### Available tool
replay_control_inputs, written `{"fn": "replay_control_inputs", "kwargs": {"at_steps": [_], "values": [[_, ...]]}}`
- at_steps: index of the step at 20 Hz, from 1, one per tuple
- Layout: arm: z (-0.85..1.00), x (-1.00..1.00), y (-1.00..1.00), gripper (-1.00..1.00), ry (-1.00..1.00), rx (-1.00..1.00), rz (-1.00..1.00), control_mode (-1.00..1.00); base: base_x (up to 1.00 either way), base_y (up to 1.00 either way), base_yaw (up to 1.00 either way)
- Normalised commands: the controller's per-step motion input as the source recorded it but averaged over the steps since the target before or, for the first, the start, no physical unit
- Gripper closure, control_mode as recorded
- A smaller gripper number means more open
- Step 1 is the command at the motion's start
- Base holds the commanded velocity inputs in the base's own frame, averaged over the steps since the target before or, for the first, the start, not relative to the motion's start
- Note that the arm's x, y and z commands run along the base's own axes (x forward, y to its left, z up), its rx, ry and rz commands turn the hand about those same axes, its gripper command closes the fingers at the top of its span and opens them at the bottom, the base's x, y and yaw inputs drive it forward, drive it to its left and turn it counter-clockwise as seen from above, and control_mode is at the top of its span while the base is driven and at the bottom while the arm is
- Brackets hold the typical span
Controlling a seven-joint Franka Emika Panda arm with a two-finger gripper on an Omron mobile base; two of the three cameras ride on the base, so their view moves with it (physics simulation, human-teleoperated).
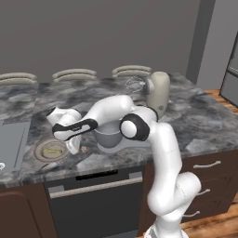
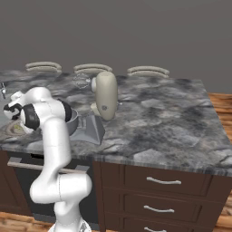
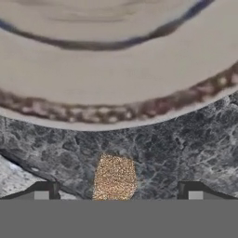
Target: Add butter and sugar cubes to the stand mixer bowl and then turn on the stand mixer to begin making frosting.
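Tan sugar cube (image 3: pixel 115 177) beside plate rim (image 3: pixel 116 114), between spread fingers (image 3: pixel 46 191) of empty gripper (image 3: pixel 118 195).

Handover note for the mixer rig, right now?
Gripper: open, low over the counter, astride the sugar cube beside the plate; nothing held.
Butter: on the plate, untouched.
Bowl: on the mixer base; contents can't be told.
Done: approach to the sugar.
Left: grasp sugar, drop it in the bowl, then the butter, then switch on the mixer.
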Motion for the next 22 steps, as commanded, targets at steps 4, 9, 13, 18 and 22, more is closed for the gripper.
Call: {"fn": "replay_control_inputs", "kwargs": {"at_steps": [4,9,13,18,22], "values": [[-0.05,0.04,-0.01,-1.0,0.02,-0.02,-0.01,-1.0,0.0,0.0,0.0],[0.0,-0.02,-0.19,-1.0,0.0,0.0,0.0,-1.0,0.0,0.0,0.0],[0.0,-0.08,-0.43,-1.0,0.0,0.0,0.0,-1.0,0.0,0.0,0.0],[0.0,-0.36,-0.35,-1.0,0.0,0.0,0.0,-1.0,0.0,0.0,0.0],[0.0,-0.41,-0.04,-1.0,0.0,0.0,0.0,-1.0,0.0,0.0,0.0]]}}
